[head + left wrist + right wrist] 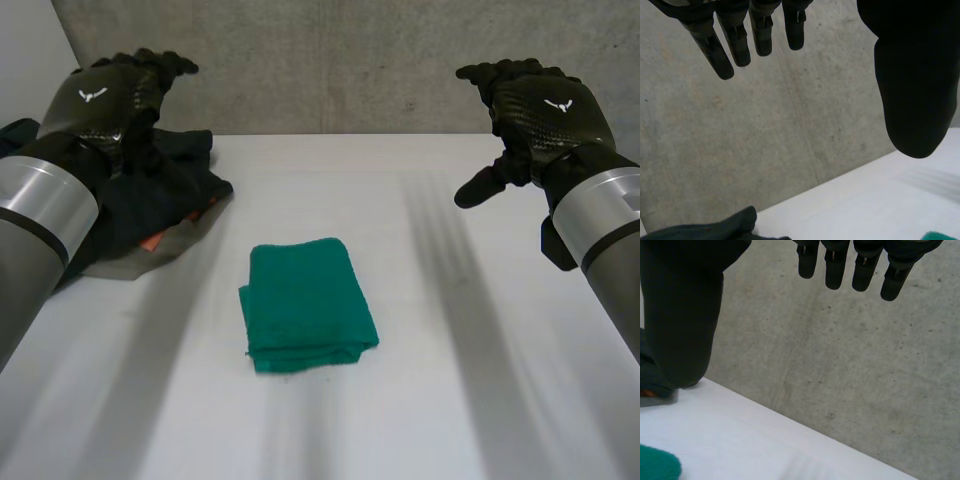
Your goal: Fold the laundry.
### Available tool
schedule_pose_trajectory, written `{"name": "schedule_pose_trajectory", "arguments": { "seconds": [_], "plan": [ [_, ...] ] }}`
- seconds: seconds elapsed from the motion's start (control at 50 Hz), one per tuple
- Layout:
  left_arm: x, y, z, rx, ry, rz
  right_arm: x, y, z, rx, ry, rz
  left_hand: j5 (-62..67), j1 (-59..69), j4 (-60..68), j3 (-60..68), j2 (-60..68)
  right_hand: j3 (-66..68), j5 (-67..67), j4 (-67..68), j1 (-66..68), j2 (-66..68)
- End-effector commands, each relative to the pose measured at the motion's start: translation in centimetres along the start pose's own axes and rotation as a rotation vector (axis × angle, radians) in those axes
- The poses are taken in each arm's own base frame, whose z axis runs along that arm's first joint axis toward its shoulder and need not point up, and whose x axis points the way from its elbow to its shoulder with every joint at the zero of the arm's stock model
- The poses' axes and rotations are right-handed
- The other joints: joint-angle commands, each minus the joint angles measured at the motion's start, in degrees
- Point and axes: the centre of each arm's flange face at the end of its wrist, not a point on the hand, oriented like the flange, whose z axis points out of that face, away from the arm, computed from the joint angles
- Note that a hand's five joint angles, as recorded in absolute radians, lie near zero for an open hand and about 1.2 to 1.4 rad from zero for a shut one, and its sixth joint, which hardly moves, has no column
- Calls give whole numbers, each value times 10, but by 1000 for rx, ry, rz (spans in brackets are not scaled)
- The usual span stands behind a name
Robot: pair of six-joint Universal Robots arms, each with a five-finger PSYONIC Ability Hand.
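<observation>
A folded square of deep green terry cloth [308,305] lies in the middle of a white surface [450,380], well apart from both robot hands. It is a little longer than it is wide. Its long axis runs from the robot's side of the surface toward the far side, and the far end is turned slightly toward the robot's left. Stacked layers show along its near edge. The left hand [110,95], black with a woven carbon-fibre look, hangs in the air above a heap of dark, almost black clothing [160,190] at the far left of the surface. A strip of orange fabric [152,241] and a flap of grey-olive cloth [165,252] stick out from the heap's near side. The matching black right hand [540,110] hangs over bare surface at the far right. The back of each hand carries a small white winged emblem [92,95], and no lettering can be read anywhere. In the left wrist view the fingers [720,55] are straight and spread, the thumb [917,90] stands clear of them, and the hand holds nothing. The right wrist view shows the same relaxed pose, with straight fingers [835,270], the thumb [685,330] held apart and nothing in the hand. A rough grey concrete wall [350,60] rises behind the far edge of the surface.
</observation>
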Motion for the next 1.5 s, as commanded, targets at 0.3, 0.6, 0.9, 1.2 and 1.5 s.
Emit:
{"name": "schedule_pose_trajectory", "arguments": {
  "seconds": [0.3, 0.6, 0.9, 1.2, 1.5],
  "plan": [
    [-3, -11, 1, 78, 46, 1, 4, 16, 19, -130, -64, 16, -77, -74, -75, -70, -72, -29, -31, -30, -27, -26],
    [19, -8, -5, 70, 197, 0, -42, 159, -1, -635, -205, 230, -77, -74, -75, -70, -72, -29, -31, -30, -27, -26],
    [48, 3, -18, 37, 408, 14, -69, 202, -7, -499, -178, 258, -77, -74, -75, -70, -72, -17, -19, -18, -16, -14],
    [54, 5, -21, 34, 444, 17, -83, 210, 2, -415, -184, 235, -77, -74, -75, -70, -72, 20, 18, 19, 21, 23],
    [52, 5, -21, 33, 438, 19, -91, 222, 17, -386, -189, 191, -77, -74, -75, -70, -72, 565, 563, 564, 566, 568]
  ]
}}
